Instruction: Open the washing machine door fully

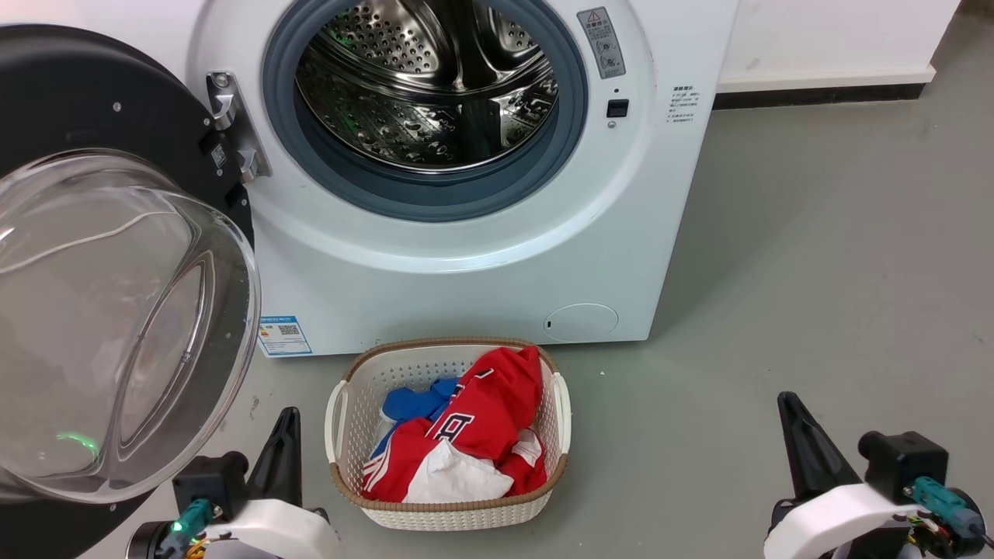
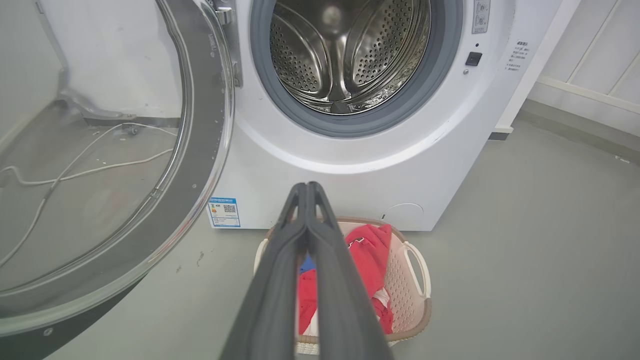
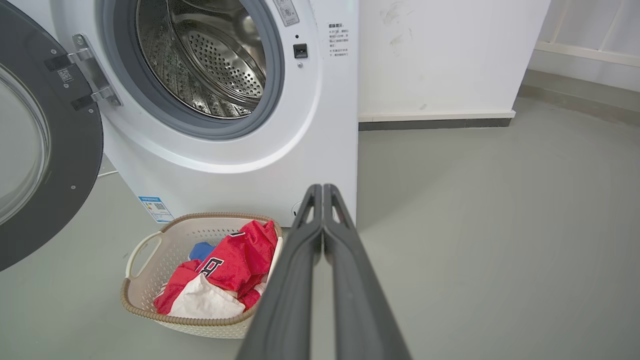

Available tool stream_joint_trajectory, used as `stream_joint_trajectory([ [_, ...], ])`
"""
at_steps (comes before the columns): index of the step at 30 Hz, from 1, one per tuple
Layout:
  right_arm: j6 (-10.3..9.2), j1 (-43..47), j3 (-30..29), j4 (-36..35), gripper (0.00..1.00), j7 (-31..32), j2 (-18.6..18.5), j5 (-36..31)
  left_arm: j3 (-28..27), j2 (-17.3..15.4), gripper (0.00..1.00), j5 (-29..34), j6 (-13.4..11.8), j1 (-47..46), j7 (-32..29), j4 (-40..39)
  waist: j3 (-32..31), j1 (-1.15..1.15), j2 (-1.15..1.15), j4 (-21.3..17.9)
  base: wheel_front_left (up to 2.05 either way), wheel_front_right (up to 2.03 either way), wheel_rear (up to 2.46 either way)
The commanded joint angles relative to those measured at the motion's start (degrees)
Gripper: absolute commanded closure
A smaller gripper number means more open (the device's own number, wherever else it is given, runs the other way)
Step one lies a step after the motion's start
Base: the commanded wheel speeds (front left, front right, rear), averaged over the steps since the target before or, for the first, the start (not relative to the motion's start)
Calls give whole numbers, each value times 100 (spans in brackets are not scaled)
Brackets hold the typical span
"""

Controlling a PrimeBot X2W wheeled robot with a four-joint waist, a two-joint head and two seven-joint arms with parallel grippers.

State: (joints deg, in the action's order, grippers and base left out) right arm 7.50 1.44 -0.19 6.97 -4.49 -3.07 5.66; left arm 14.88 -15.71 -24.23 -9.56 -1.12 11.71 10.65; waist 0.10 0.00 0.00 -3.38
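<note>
**Door stands wide open; both grippers closed and empty**

Two grippers sit nearest, at the bottom corners of the head view. The left gripper (image 2: 306, 190) and the right gripper (image 3: 322, 190) each have their two long dark fingers pressed together, holding nothing. Between them, on the smooth grey floor (image 1: 815, 272), stands one oval basket (image 1: 349, 435) of pale perforated plastic with a brown woven rim and two handles. It holds a red garment (image 1: 489, 411), a blue garment (image 1: 411, 404) and a white cloth (image 1: 458, 477).

At the left of the frame is one door (image 1: 78, 101), a glossy black ring around a bulging clear glass bowl (image 1: 116, 310). It stands wide open on one silver metal hinge (image 1: 233, 128).

Behind the basket is one boxy white washing machine (image 1: 466, 287). A grey rubber seal (image 1: 435, 198) rings its perforated steel drum (image 1: 427, 85). One blue label (image 1: 283, 335) and one round cap (image 1: 581, 321) sit low on its front.
</note>
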Motion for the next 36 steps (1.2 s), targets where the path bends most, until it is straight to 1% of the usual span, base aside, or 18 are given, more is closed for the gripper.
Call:
stream_joint_trajectory([
  [1, 0, -144, -41, -61, 100, 40, -4, 358, -123, -8, 100, -276, 75, -109, -55, -78, 1, 0, 0, 6, 0, 0, 0],
  [20, 0, -304, -186, 111, 100, 300, 1, 2427, -613, 292, 100, -1915, 483, -241, -482, 53, 1, 0, 0, 58, 0, 0, 0],
  [30, 0, -373, -245, 187, 100, 404, 4, 3254, -812, 420, 100, -2572, 649, -284, -655, 83, 2, 0, 0, 83, 0, 0, 0],
  [31, 0, -390, -258, 203, 100, 428, 4, 3432, -854, 447, 100, -2710, 684, -294, -693, 90, 2, 0, 0, 88, 0, 0, 0],
  [32, 0, -390, -258, 203, 100, 428, 4, 3432, -854, 447, 100, -2710, 684, -294, -693, 90, 2, 0, 0, 88, 0, 0, 0],
  [36, 0, -421, -282, 234, 100, 472, 5, 3771, -937, 496, 100, -2978, 752, -309, -763, 103, 2, 0, 0, 99, 0, 0, 0],
])
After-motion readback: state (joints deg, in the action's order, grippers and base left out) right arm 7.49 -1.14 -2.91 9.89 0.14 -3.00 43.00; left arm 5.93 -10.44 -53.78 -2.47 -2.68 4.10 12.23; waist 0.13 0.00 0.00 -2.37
